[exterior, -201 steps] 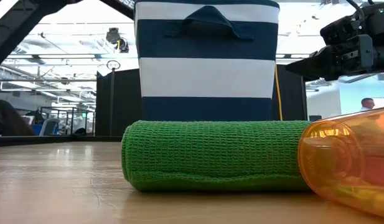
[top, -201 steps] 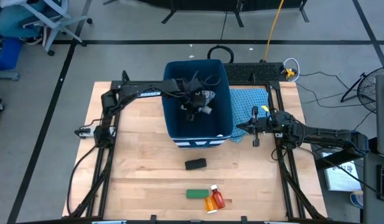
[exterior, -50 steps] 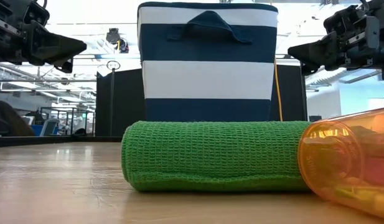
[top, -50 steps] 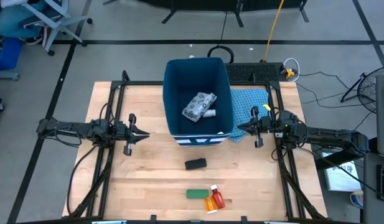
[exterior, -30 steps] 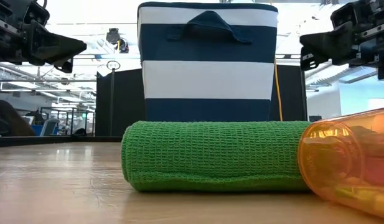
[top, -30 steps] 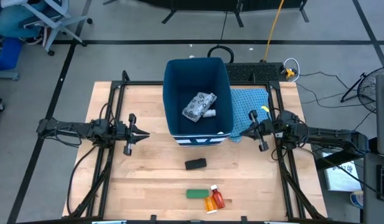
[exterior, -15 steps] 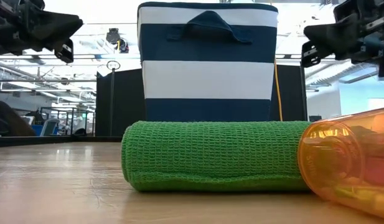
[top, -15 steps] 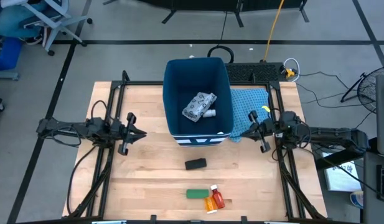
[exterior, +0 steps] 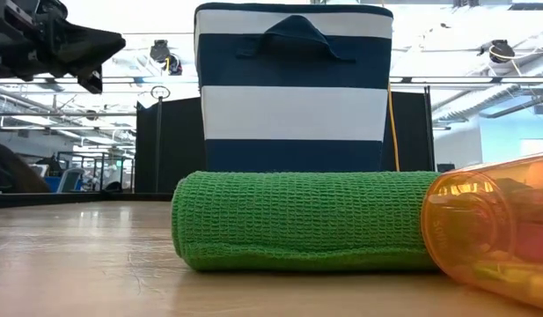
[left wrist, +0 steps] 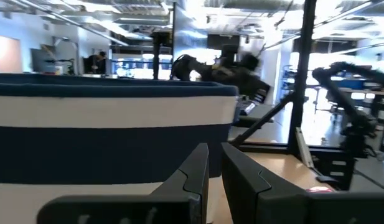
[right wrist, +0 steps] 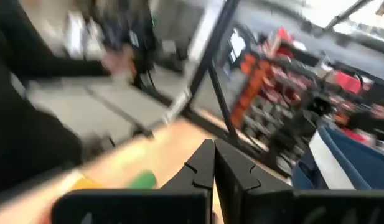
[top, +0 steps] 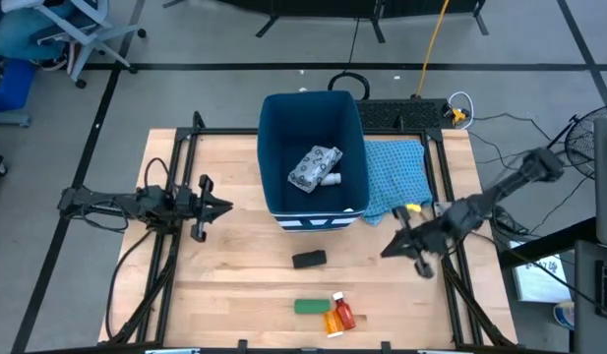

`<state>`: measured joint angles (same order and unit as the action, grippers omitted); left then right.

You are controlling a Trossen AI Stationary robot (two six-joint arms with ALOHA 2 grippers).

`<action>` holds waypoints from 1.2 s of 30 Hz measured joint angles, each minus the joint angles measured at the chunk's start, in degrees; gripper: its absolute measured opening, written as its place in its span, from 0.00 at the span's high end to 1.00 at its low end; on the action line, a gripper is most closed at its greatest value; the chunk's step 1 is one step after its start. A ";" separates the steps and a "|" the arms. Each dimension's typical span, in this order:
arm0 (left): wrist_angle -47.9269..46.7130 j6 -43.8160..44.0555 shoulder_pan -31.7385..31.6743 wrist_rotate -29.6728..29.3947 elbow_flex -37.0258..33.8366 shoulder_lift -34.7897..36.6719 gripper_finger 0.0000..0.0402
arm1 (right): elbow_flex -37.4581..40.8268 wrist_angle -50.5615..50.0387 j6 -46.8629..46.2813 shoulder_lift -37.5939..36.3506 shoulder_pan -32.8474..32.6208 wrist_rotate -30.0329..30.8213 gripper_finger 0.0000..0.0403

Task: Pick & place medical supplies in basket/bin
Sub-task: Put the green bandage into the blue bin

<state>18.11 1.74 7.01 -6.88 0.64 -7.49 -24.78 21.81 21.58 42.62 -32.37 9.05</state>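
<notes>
The dark blue bin (top: 313,152) with white stripes (exterior: 293,110) stands at the table's far middle. In it lie the white patterned packet (top: 313,166) and the small white bottle (top: 331,179). The black oblong piece (top: 309,260) lies on the table in front of the bin. The green roll of wrap and the orange and red bottles (top: 337,315) (exterior: 495,233) lie near the near edge. My left gripper (top: 227,206) (left wrist: 214,169) is slightly open and hovers left of the bin. My right gripper (top: 386,252) (right wrist: 214,163) is shut, above the table right of the black piece.
A light blue cloth (top: 394,172) lies right of the bin, on the table's far right part. Black frame rails (top: 175,246) run along both table sides. Bare wood (top: 234,285) lies between the black piece and the left rail.
My right gripper has swung away from the bin's right side toward the table's near edge, turning to point at the near left, and has left the low view. The supplies and the bin have stayed where they were.
</notes>
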 joint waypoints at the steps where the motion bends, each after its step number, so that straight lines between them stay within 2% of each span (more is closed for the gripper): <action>1: 0.00 -0.02 0.00 -0.72 0.00 0.00 0.88 | -1.65 -0.74 1.74 2.95 -2.17 3.98 1.00; 4: 0.00 -0.03 0.00 -2.33 0.00 0.00 0.88 | -5.97 -2.50 3.54 11.59 -6.28 12.46 1.00; 6: 0.02 0.25 0.00 -2.44 0.00 0.00 0.88 | -9.09 -4.18 2.83 16.58 -6.96 13.65 1.00; 13: 0.11 2.17 0.00 -2.49 0.00 0.00 0.88 | -19.21 -15.44 -6.74 29.08 -6.01 13.40 1.00; 18: 0.15 3.16 0.00 -2.90 0.00 0.00 0.88 | -22.61 -16.14 -10.69 34.13 -4.15 12.65 1.00; 24: 0.13 0.65 0.00 -2.20 0.00 0.00 0.88 | -28.24 -16.25 -21.13 39.33 -0.56 7.43 1.00; 29: 0.15 -0.49 0.00 -2.24 0.00 0.00 0.88 | -34.00 -16.26 -22.17 44.73 0.05 5.84 1.00; 36: 0.13 -1.90 -0.02 -4.67 0.00 0.00 0.88 | -37.67 -15.58 -21.91 51.87 -0.49 5.74 0.99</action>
<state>18.24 -0.16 6.99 -11.55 0.64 -7.49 -62.45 6.23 -0.33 94.49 -32.86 14.78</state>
